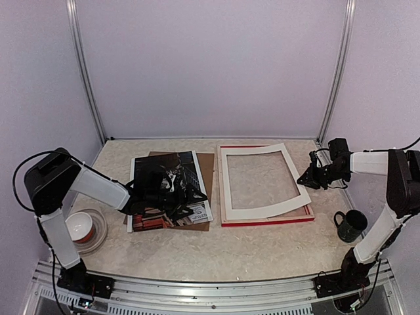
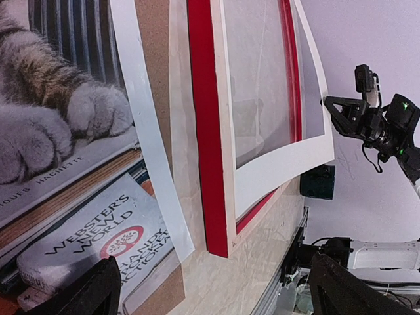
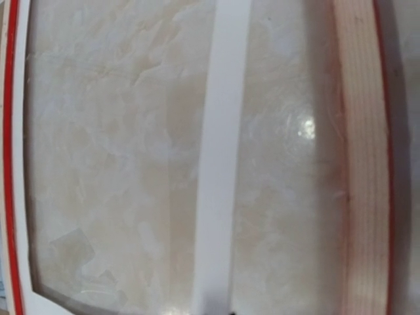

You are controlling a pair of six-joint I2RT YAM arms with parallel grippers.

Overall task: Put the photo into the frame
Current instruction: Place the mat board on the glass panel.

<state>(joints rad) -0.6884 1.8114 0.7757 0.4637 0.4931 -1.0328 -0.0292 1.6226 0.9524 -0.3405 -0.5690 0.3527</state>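
Note:
The photo (image 1: 177, 167), a tabby cat on stacked books, lies flat on the brown backing board (image 1: 205, 164) at centre left. My left gripper (image 1: 180, 200) hovers open over the photo's near right corner. In the left wrist view the cat's paws on the photo (image 2: 59, 131) fill the left side. The frame (image 1: 262, 221) lies to the right, with a red edge (image 2: 207, 164) and pale wood inside. A white mat board (image 1: 262, 210) rests on it, its right edge bowed upward. My right gripper (image 1: 307, 178) is shut on that raised edge (image 2: 326, 102). The mat strip (image 3: 220, 164) runs down the right wrist view.
A dark green mug (image 1: 351, 225) stands near the right arm's base. A white bowl (image 1: 82, 226) sits at the left beside the left arm. Pale enclosure walls close in the back and both sides, and a metal rail (image 1: 210, 292) runs along the near edge.

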